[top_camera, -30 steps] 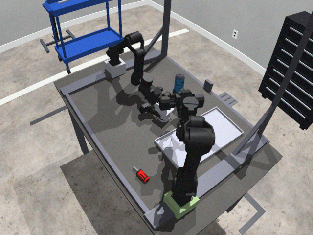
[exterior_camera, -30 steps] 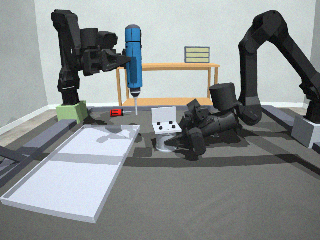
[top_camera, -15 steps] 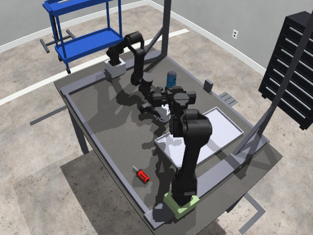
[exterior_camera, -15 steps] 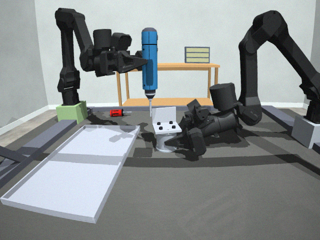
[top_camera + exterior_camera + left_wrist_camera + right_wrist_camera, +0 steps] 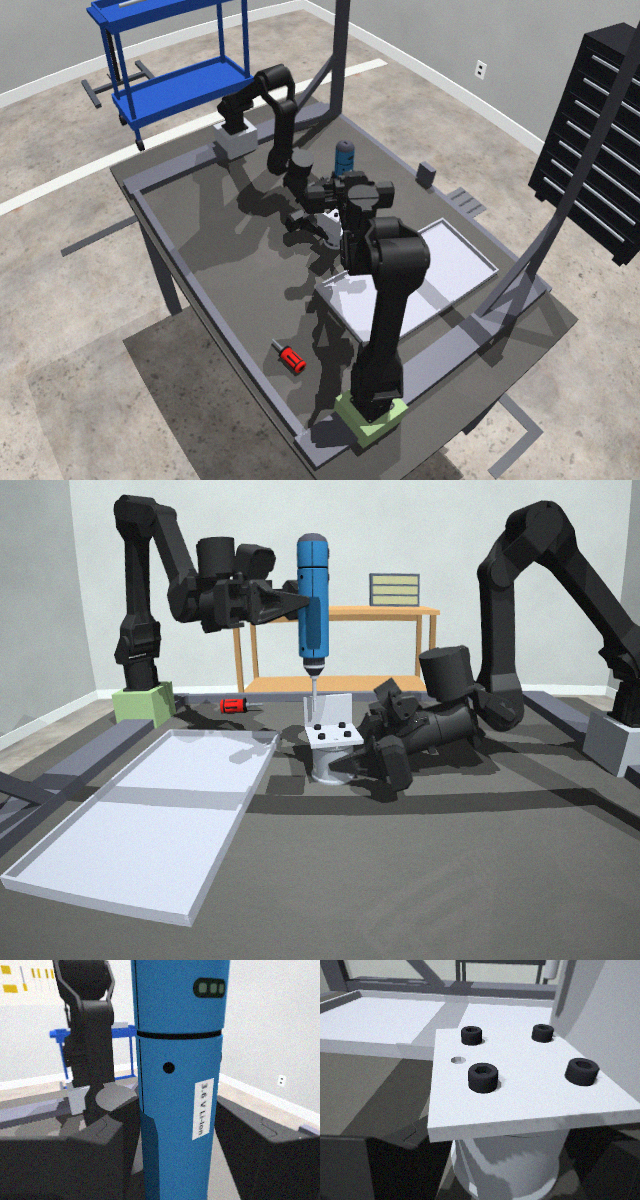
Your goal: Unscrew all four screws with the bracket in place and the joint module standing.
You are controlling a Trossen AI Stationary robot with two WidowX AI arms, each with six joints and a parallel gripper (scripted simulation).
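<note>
A red-handled screwdriver (image 5: 293, 360) (image 5: 233, 705) with a metal shank lies on its side. A blue metal cart (image 5: 180, 88) (image 5: 125, 1032) stands beyond the table.

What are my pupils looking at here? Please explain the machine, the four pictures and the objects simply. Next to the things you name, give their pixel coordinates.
Two black robot arms stand on a table (image 5: 222, 289) (image 5: 413, 867) (image 5: 350, 1080). One picture looks down from above, one across the table, and two come from cameras on the arms' wrists.

The left tool (image 5: 346, 178) (image 5: 312, 601) (image 5: 176, 1103) holds a blue electric screwdriver (image 5: 344, 157) (image 5: 313, 583) (image 5: 182, 1085) upright, its tip pointing down. The right tool (image 5: 330, 235) (image 5: 343, 761) (image 5: 507, 1114) appears to grip a standing joint module (image 5: 333, 240) (image 5: 328, 761) (image 5: 510, 1160). On top sits a white bracket (image 5: 332, 222) (image 5: 333, 736) (image 5: 530, 1095) with four black screws (image 5: 336, 213) (image 5: 321, 736) (image 5: 483, 1078).

Also on the table are a pale tray (image 5: 454, 258) (image 5: 144, 841) (image 5: 370, 1015) and a red-handled screwdriver (image 5: 292, 360) (image 5: 233, 705), lying flat.
</note>
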